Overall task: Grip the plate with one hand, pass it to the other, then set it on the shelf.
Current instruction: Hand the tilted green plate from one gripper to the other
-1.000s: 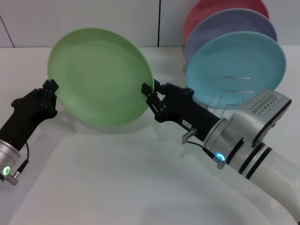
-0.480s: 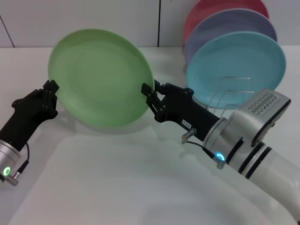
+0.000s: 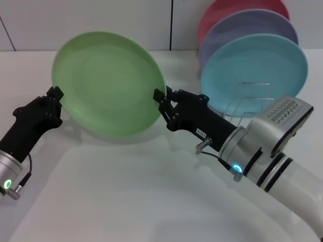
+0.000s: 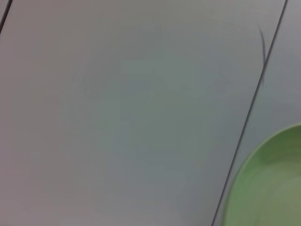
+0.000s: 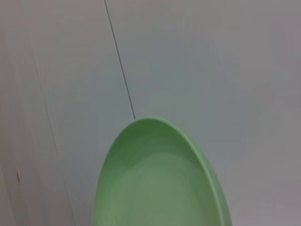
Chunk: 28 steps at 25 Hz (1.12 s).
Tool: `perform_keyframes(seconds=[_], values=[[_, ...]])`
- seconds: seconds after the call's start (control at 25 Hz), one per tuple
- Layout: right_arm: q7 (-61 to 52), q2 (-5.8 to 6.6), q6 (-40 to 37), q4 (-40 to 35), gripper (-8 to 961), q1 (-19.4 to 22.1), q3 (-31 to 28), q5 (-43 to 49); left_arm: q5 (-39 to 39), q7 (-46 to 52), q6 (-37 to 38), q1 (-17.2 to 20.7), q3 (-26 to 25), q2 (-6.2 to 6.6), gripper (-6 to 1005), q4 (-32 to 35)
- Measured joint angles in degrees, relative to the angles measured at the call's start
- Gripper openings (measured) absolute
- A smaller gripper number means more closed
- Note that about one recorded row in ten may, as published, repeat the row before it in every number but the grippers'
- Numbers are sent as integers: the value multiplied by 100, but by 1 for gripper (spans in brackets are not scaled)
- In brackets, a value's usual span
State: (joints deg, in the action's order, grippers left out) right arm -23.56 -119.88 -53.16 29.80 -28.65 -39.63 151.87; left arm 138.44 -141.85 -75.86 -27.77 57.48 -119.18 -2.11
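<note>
The light-green plate (image 3: 108, 83) hangs tilted in the air above the table, its face toward me. My left gripper (image 3: 55, 103) is at its left rim and shut on it. My right gripper (image 3: 162, 103) is at its right rim and shut on it. The plate's rim shows in the left wrist view (image 4: 268, 183) and its face in the right wrist view (image 5: 160, 179). The silver wire shelf (image 3: 252, 98) stands at the right, behind my right arm.
A light-blue plate (image 3: 255, 65), a lavender plate (image 3: 247, 27) and a red plate (image 3: 237, 7) stand upright in the shelf at the back right. A white wall runs along the back. The white table (image 3: 126, 191) lies below the plate.
The plate and my right gripper have stayed in place. The left arm has barely moved.
</note>
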Motion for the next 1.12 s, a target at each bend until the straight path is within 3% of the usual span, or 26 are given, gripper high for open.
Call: perform_keyframes(seconds=[0.76,1.0,1.12], values=[[0,0,1,-1,120,0,13,0,-8,-41,5,17,0,0,36,-5],[0,0,5,0,118,-1,18,3,-13,-57,-317,175,1,0,36,41],[0,0,6,0,117,4,18,3,4,-67,-420,236,-1,0,136,57]])
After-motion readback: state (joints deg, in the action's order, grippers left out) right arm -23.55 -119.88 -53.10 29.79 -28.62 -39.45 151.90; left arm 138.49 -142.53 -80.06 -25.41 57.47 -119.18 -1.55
